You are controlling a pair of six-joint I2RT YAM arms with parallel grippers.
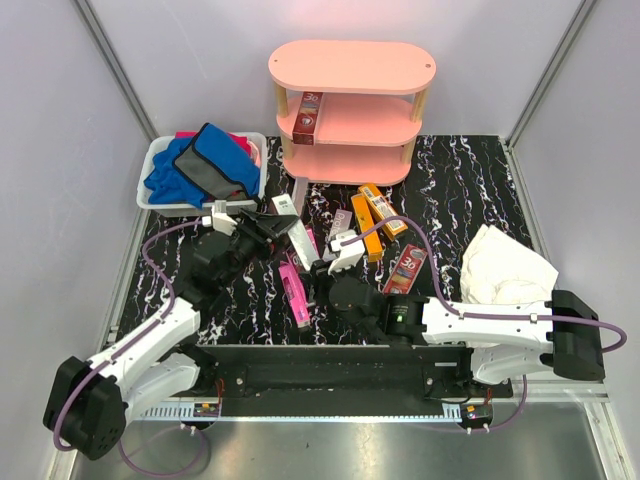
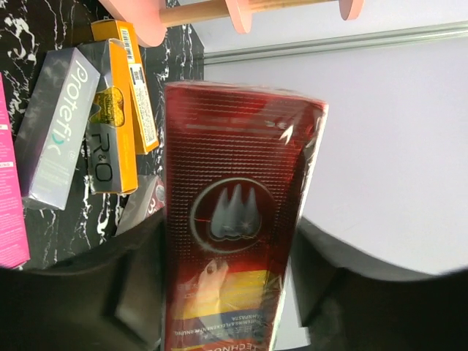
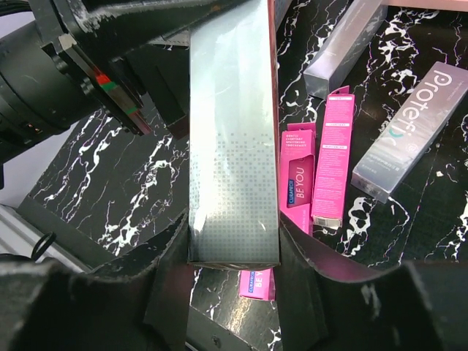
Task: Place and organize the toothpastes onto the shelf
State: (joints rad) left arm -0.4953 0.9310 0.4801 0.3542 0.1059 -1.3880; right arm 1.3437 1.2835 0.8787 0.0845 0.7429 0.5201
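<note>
My left gripper (image 1: 280, 222) is shut on a dark red toothpaste box (image 2: 238, 212), held above the mat in front of the shelf (image 1: 350, 65). My right gripper (image 1: 322, 262) is shut on the near end of a silver-grey box (image 3: 232, 146) with a red strip along its edge. Its far end reaches the left gripper, and I cannot tell if it is the same box. One dark red box (image 1: 308, 112) stands on the middle tier. Loose on the mat are orange boxes (image 1: 375, 215), a red one (image 1: 405, 268), pink ones (image 1: 295, 290) and silver ones (image 1: 340, 222).
A white bin (image 1: 152, 170) with blue and grey cloths (image 1: 210, 160) stands left of the shelf. A white cloth (image 1: 505, 265) lies at the right of the black marbled mat (image 1: 470, 190). Grey walls close in on three sides.
</note>
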